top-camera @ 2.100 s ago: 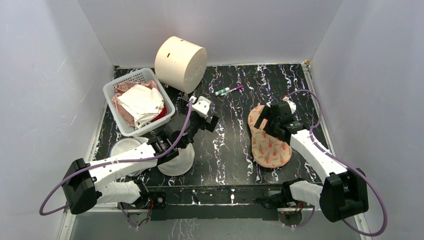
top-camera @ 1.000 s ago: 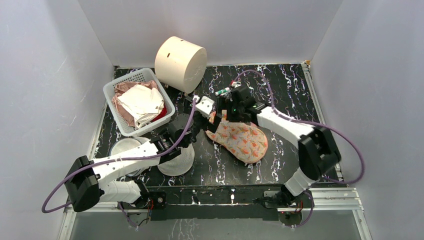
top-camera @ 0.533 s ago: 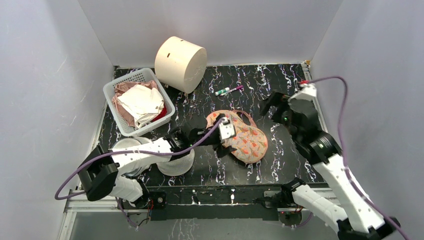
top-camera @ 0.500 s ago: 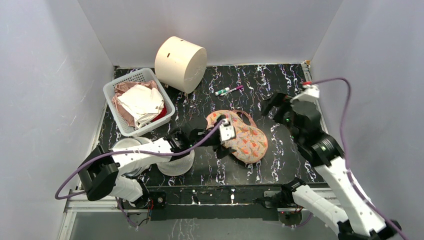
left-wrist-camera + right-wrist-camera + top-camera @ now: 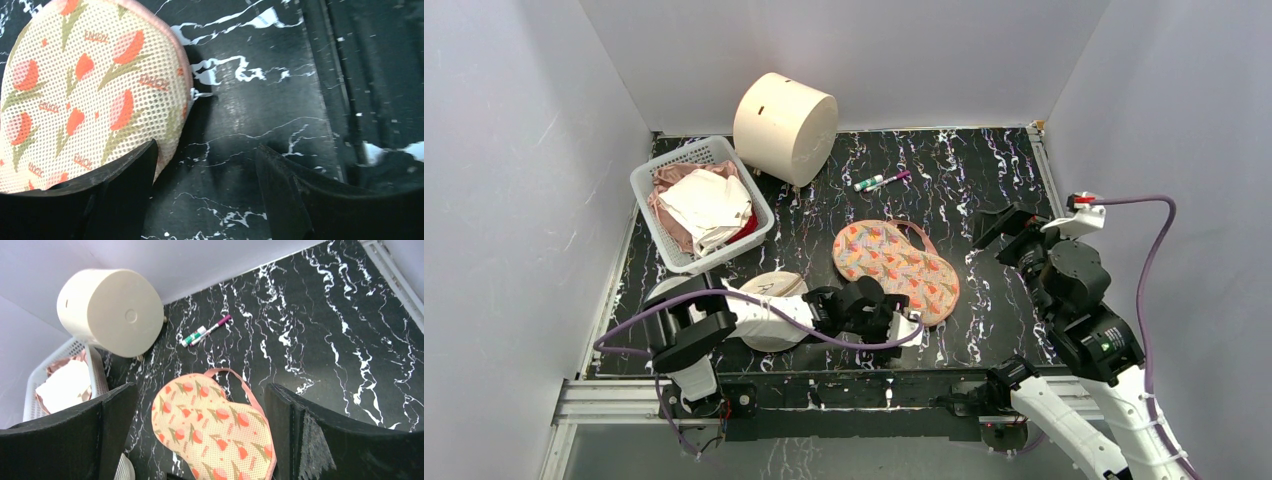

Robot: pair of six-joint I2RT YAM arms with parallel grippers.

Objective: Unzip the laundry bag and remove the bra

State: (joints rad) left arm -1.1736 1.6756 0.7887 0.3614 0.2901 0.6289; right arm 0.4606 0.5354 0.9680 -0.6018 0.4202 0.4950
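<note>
Two sets of jaws are being held spread, grasping nothing. The left gripper (image 5: 206,152) is being held low at the near edge of the laundry bag (image 5: 894,268), flat on the table (image 5: 994,170); the right gripper (image 5: 200,390) high, well apart.

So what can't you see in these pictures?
Bra: in no view; whether it is inside the laundry bag cannot be told.
Bag's zip: top view, too small.
Bag's near end: right wrist view, cut off by the bottom edge.
Basket lower clothes: top view, under white cloth.
</note>
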